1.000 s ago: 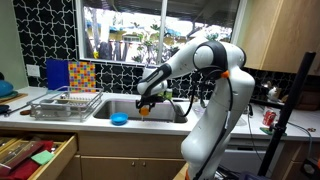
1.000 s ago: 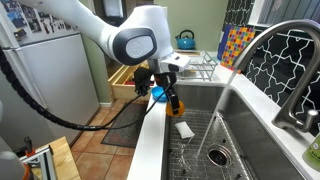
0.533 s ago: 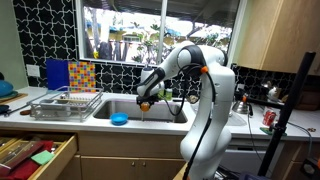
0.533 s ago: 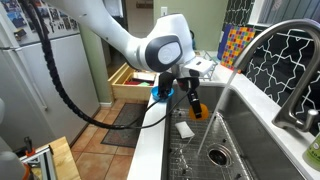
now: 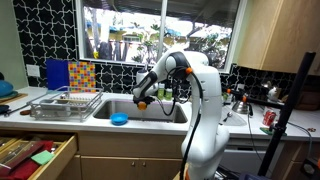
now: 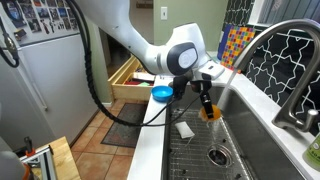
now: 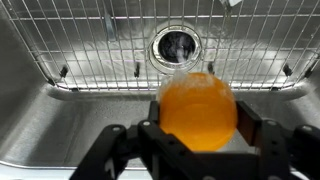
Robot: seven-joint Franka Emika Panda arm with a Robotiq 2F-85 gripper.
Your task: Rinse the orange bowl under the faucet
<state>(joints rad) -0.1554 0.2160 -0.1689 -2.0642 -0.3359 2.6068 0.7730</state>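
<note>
My gripper [image 7: 200, 130] is shut on the orange bowl [image 7: 198, 108] and holds it over the steel sink, above the wire grid and near the drain [image 7: 176, 45]. The bowl shows in both exterior views [image 5: 141, 103] [image 6: 210, 112], hanging from the gripper [image 6: 207, 105] inside the sink basin. The silver gooseneck faucet [image 6: 285, 45] arches over the sink at the right of an exterior view, its spout end some way from the bowl. In the wider exterior view the faucet is hidden behind the arm.
A blue bowl [image 5: 119, 119] sits on the sink's front rim [image 6: 161, 94]. A wire dish rack [image 5: 63, 103] stands on the counter beside the sink. A white sponge [image 6: 185, 129] lies on the sink grid. An open drawer [image 5: 35, 152] juts out below the counter.
The gripper has carried the orange bowl farther over the sink and deeper toward the faucet side, away from the blue bowl. The arm has folded closer in.
</note>
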